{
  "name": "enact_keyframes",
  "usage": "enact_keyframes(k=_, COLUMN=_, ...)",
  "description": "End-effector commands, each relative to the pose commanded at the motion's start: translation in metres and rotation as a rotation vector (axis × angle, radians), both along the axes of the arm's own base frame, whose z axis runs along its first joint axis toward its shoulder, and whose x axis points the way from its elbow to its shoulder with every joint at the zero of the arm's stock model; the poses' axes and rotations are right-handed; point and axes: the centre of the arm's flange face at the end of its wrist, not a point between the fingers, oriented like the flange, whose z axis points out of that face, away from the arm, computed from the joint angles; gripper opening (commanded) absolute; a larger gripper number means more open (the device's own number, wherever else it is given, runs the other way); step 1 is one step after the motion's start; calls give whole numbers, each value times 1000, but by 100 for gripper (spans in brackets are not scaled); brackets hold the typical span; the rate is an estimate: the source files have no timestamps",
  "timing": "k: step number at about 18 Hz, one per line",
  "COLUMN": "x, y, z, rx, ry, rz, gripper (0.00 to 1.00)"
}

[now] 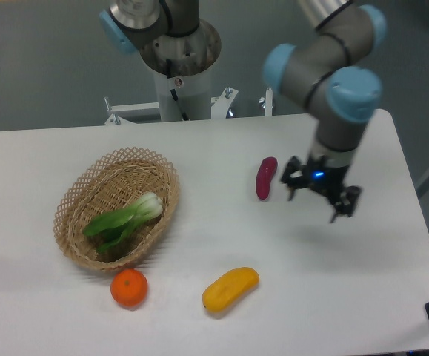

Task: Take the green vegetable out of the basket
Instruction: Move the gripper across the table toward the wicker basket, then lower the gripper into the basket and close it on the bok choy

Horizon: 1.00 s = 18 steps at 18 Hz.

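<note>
The green vegetable (125, 218), a small bok choy with dark leaves and a pale stalk base, lies inside the tan wicker basket (87, 189) on the left of the white table. My gripper (316, 205) hangs over the table's right-centre, far to the right of the basket and just right of a purple-red vegetable. Its two dark fingers stand apart and hold nothing.
A purple-red oblong vegetable (265, 178) lies near the table's middle. A yellow fruit (230, 288) and an orange (129, 288) rest near the front edge, the orange just below the basket. The robot's base column (181, 70) stands behind the table.
</note>
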Motion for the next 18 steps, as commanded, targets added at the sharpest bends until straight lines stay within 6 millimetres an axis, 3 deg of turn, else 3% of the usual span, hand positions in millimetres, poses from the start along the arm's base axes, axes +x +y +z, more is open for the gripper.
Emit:
enact_keyframes(k=6, x=68, y=49, z=4, rx=6, ry=-36, rz=11, gripper=100)
enact_keyframes(k=10, x=122, y=76, z=-4, rx=-22, ry=-77, rz=-2, gripper=100)
enact_keyframes(k=14, x=174, y=93, z=-18, rx=-73, ry=-134, rz=-23, gripper=100)
enact_keyframes(k=18, x=203, y=100, z=-31, rx=-85, ry=-170, rz=-55, gripper=100)
